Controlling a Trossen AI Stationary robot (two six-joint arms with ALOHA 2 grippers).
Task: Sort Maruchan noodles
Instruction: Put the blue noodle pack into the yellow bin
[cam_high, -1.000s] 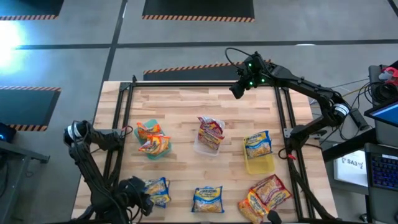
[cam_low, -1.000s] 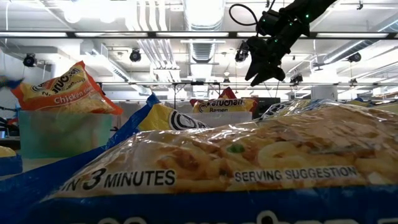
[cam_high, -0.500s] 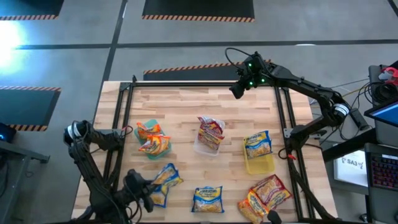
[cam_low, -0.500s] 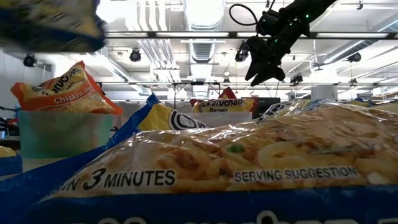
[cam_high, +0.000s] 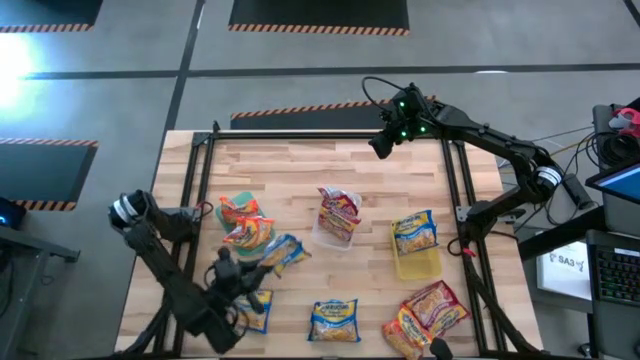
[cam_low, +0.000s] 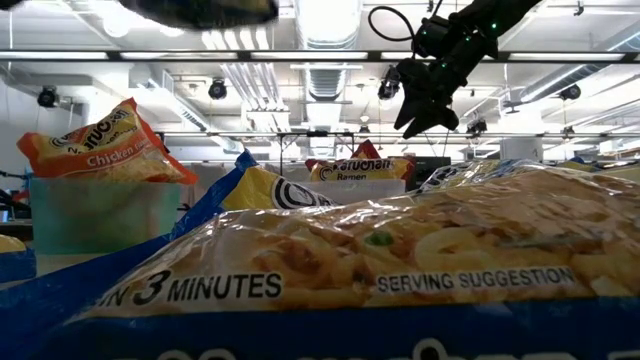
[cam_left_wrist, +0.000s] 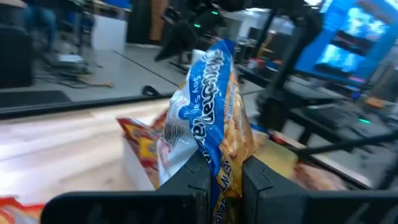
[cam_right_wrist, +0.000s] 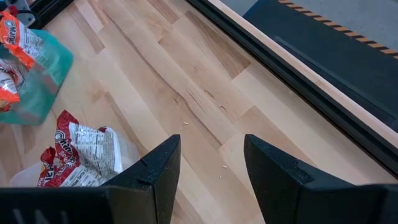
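High view: left gripper (cam_high: 243, 270) clenched on a blue-yellow noodle packet (cam_high: 280, 253), lifted over the butcher-block table (cam_high: 300, 170) just beside the green bin (cam_high: 250, 243) heaped with orange packets (cam_high: 243, 220). Right gripper (cam_high: 380, 145) parked above the far edge. More crinkly packets in the clear bin (cam_high: 322, 238) and yellow bin (cam_high: 418, 264), others loose near the front.

Low view: glossy noodle packet (cam_low: 400, 270) filling the foreground; right gripper high against ceiling lights.

Left wrist view: dark fingers (cam_left_wrist: 193, 180) pinching the blue packet's creased film.

Right wrist view: fingers (cam_right_wrist: 158, 168) spread apart over bare wood grain; red-pink packet (cam_right_wrist: 78, 149) visible nearby.
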